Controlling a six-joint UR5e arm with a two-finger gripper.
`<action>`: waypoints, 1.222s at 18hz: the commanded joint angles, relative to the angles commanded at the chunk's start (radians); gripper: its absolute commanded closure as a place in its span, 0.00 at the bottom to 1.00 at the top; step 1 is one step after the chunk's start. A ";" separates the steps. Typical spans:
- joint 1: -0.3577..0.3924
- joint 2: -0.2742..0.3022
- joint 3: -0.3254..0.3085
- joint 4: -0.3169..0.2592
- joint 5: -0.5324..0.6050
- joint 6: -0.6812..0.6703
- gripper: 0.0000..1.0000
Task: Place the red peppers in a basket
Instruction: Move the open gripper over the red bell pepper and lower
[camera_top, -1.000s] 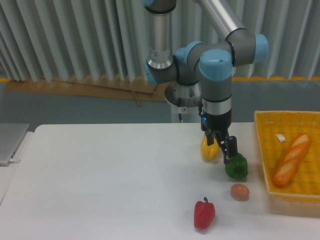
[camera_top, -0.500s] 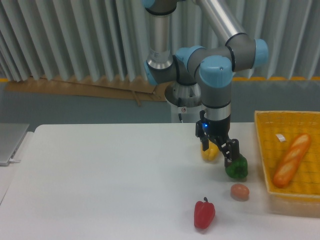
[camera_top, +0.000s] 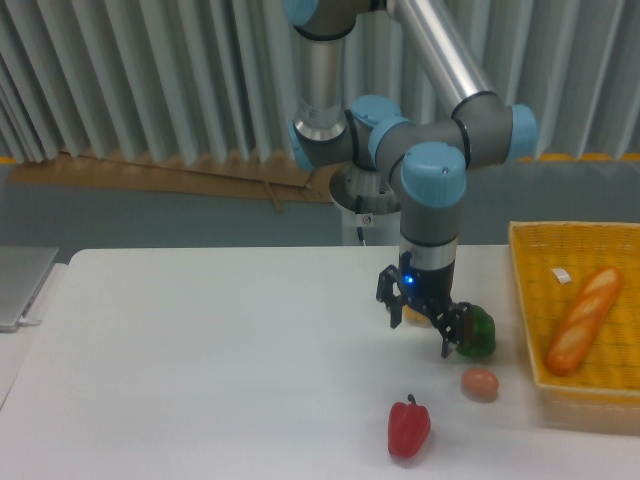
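The red pepper (camera_top: 408, 428) lies on the table (camera_top: 200, 360), well apart from the basket (camera_top: 530, 300), so nothing is placed yet. The end effector (camera_top: 420, 322) hangs spread and empty above it, near the green pepper (camera_top: 478, 332); descent, grasp and carry remain

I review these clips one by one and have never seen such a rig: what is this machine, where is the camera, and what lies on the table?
It is a jointed robot arm ending in a two-finger gripper, filmed by one fixed camera facing the table. The gripper is open, holds nothing, and hangs low above the table. On the table lie a red pepper, a green pepper, a yellow pepper mostly hidden behind the gripper, and a brown egg. At right, a yellow basket holds a bread loaf.
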 joint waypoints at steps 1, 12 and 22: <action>0.000 -0.009 0.005 0.002 0.000 -0.002 0.00; -0.021 -0.095 0.018 0.068 -0.026 -0.020 0.00; -0.034 -0.144 0.072 0.095 -0.020 -0.020 0.00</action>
